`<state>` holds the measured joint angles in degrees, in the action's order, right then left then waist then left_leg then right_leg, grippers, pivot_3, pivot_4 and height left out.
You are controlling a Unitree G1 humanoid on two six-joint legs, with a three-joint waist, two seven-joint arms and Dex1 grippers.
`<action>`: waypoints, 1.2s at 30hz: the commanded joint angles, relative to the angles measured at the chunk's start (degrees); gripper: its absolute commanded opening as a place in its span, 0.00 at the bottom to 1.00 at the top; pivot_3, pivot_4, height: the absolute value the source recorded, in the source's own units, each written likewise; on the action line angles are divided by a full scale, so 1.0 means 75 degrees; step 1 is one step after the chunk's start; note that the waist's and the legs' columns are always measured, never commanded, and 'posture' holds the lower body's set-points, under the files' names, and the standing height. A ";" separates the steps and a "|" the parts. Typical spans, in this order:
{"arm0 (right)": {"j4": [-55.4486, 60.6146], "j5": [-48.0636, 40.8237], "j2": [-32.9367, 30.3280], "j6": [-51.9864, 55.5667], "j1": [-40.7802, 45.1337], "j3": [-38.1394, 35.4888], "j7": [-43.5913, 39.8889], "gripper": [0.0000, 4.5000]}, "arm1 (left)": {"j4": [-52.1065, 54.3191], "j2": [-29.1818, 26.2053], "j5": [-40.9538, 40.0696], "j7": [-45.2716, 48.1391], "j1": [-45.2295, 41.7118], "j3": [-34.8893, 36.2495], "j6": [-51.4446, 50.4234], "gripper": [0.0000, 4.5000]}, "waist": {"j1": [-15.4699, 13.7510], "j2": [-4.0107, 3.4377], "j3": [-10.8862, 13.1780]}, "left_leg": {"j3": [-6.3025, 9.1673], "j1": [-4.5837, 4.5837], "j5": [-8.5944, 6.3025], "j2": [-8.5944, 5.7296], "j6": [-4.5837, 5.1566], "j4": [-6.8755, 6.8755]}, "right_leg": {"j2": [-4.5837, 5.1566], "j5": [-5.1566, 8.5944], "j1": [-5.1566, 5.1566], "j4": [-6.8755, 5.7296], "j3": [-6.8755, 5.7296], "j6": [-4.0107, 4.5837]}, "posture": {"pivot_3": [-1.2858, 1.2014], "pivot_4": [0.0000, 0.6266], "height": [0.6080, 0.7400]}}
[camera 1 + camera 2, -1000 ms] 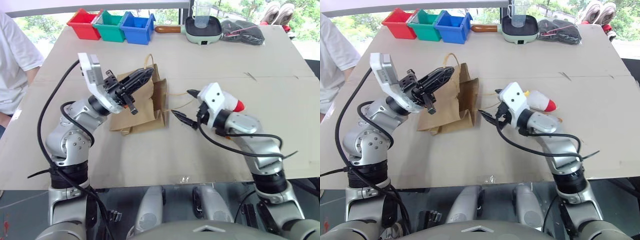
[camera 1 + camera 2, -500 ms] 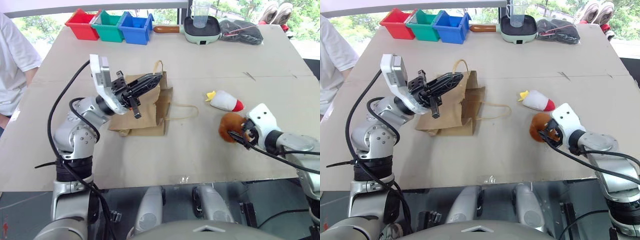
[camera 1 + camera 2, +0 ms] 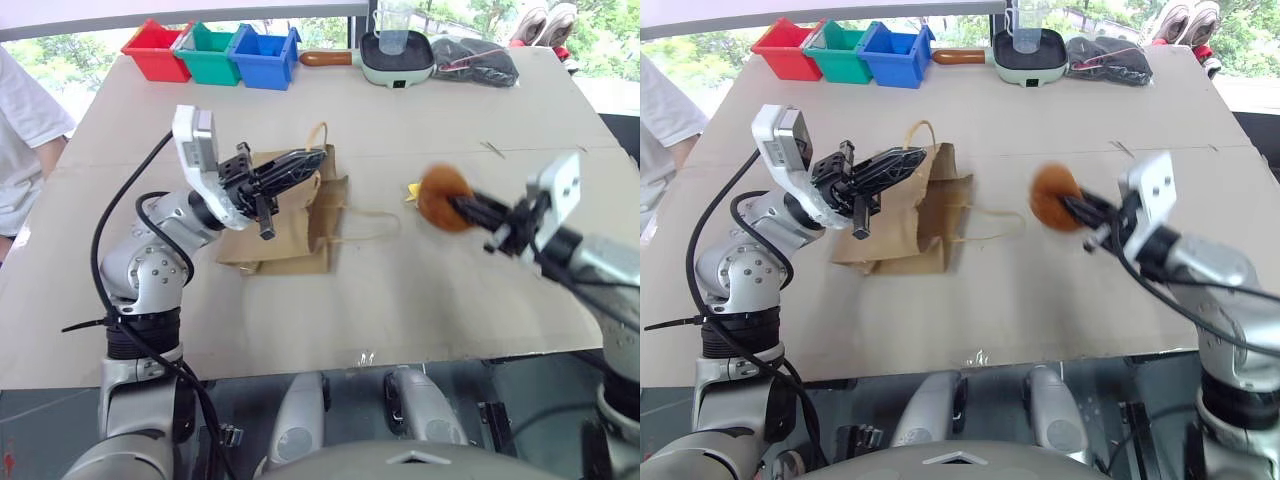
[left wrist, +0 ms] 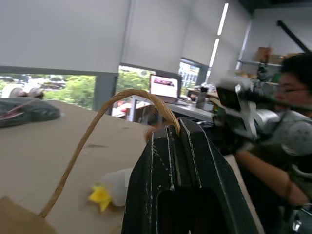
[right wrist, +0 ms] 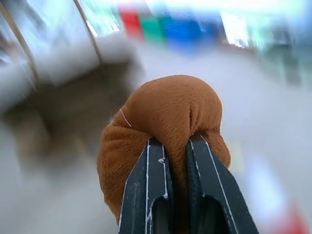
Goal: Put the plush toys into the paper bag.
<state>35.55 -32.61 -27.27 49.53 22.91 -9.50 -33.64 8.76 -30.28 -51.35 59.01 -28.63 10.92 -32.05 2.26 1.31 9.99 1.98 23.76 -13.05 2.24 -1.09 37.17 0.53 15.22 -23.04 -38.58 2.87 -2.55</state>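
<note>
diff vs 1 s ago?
The right gripper left the bag's side, swung to the brown toy on the table, shut on it and lifted it; it now holds it up toward the paper bag. The left gripper stays shut on the bag's handle, holding it raised.

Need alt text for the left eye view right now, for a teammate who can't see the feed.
The right gripper holds the orange-brown plush toy in the air, to the right of the paper bag. The left gripper pinches one of the bag's handles, holding it up. The bag lies on the tan table, with coloured bins at the far edge.
</note>
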 commanded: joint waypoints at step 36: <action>-0.3117 0.2961 0.0045 -0.2008 0.0965 0.1724 -0.0883 0.75 | 0.0933 0.0288 0.0645 -0.1032 0.1152 0.0681 0.1292 0.00 | -0.0086 -0.0004 0.0009 | -0.0015 0.0009 0.0000 -0.0019 -0.0001 0.0004 | 0.0033 -0.0003 -0.0012 -0.0022 0.0004 0.0000 | 0.52 0.24 1.00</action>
<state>11.02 -12.50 -24.68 32.37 30.08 5.93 -43.22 13.38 -27.88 -45.25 51.37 -19.18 15.17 -23.37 1.62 1.27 10.05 1.84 23.79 -13.04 2.11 -1.10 37.20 0.74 15.20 -23.13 -38.76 2.95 -2.55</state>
